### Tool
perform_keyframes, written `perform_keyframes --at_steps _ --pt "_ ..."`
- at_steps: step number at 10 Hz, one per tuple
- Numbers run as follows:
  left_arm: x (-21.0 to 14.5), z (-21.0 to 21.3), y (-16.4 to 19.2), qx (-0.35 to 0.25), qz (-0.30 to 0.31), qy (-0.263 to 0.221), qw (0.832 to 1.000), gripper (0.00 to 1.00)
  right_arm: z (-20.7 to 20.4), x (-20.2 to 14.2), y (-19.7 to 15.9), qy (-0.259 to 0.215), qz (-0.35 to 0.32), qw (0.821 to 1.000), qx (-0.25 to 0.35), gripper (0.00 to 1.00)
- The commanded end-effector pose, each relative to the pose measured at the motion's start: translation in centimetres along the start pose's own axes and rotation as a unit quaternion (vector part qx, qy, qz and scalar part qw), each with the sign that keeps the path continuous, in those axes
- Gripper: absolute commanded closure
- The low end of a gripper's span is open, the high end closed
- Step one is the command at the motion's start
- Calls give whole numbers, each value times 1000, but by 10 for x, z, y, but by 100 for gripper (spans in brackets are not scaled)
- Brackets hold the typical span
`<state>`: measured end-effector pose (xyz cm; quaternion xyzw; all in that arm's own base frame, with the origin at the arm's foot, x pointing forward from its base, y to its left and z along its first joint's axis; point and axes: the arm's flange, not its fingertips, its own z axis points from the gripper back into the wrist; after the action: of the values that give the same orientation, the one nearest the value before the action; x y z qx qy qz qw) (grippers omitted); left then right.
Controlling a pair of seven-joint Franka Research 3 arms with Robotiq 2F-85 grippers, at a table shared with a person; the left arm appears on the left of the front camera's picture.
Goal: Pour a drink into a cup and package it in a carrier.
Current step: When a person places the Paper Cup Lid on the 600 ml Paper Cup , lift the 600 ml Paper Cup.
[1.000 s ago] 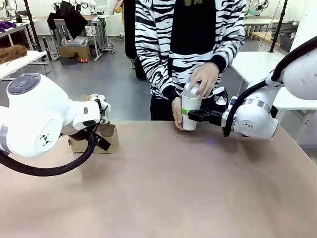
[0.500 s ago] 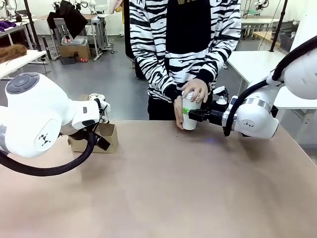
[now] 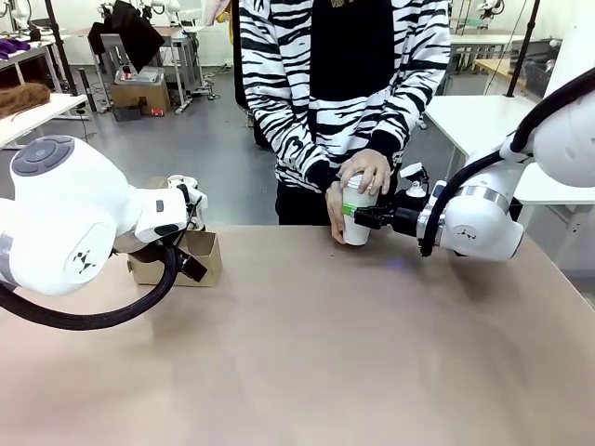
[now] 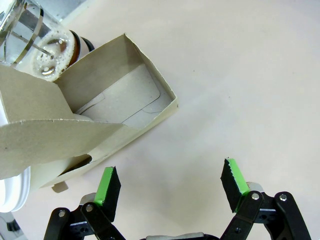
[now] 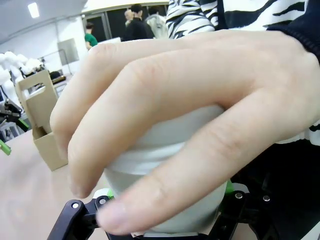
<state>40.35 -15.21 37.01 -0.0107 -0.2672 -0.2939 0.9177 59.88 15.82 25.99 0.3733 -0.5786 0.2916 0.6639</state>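
1. Left gripper (image 4: 171, 182): I read the jaws as spread wide, with the green pads (image 4: 108, 186) well apart and nothing held between them. The gripper hung over the bare, pale brown tabletop (image 4: 240, 75), just beside the small brown cardboard drink carrier (image 4: 117, 102).

2. Carrier: in the front view it stood on the robot's left side of the table, near the far edge. The left arm's wrist hid part of it.

3. Drink: in the left wrist view I saw the dark brown drink (image 4: 55, 52), ringed with pale foam, inside a round clear glass carafe (image 4: 27, 30). The carafe stood just beyond the carrier's far wall. I could not tell whether the two touched.

4. Right gripper (image 3: 358, 216): I read it as closed on the tall white tapered paper cup (image 3: 356, 228), one finger on each side and a green pad pressed to the upper half of the wall. The cup stood upright near the table's far edge, in front of the person and well apart from the carrier.

5. Person's hands: one hand (image 3: 365, 172) lay over the cup's top with its fingers curled down past the rim. The other hand (image 3: 333, 212) rested against the cup's side facing the robot's left. With the top covered, I could not tell what the cup held
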Motion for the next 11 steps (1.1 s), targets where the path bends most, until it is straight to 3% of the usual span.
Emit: perform_keyframes --at_steps 1,11 --pt "0 0 0 -1 1 -1 1000 0 -2 7 3 -4 3 1000 2 20" --pt "0 0 0 -1 1 -1 1000 0 -2 7 3 -4 3 1000 2 20"
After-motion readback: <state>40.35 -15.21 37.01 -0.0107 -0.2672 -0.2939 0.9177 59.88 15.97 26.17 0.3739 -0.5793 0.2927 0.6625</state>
